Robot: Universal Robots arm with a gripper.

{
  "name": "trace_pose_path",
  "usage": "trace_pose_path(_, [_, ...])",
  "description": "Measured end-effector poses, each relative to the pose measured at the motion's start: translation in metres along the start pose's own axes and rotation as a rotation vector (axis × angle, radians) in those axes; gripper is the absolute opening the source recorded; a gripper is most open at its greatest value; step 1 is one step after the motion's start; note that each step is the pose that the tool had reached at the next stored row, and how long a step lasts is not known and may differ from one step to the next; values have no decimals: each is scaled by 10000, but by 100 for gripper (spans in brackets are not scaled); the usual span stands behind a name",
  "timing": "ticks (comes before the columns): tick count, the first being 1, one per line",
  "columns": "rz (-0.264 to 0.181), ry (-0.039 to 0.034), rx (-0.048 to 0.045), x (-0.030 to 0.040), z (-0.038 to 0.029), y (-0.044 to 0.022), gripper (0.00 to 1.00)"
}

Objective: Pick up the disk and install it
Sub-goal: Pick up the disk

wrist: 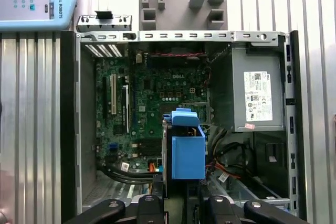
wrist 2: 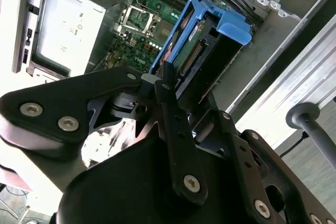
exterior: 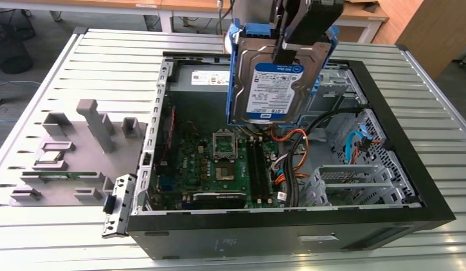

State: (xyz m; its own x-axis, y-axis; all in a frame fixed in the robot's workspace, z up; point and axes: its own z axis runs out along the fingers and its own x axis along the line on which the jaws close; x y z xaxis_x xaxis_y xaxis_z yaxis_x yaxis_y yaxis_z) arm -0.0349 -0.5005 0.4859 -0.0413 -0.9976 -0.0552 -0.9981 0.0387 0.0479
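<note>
Silver, blue-framed disk (exterior: 272, 93) hangs upright in the jaws above the case (exterior: 293, 228).

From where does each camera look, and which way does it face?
Exterior view: off the arm, high up, looking down on the open case on the slatted table; the tool holds the disk above it.
Second wrist view: on the arm, looking along the tool's dark links past the disk to the motherboard.
First wrist view: on the arm, looking straight down into the case; tool links show.
All share the disk and motherboard.
</note>
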Motion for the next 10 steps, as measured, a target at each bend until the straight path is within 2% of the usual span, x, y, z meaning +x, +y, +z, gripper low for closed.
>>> trace_pose_path(5, [1,1,0,14,-1,-40,35])
trace_pose_path(10, [1,1,0,11,-5,-166,35])
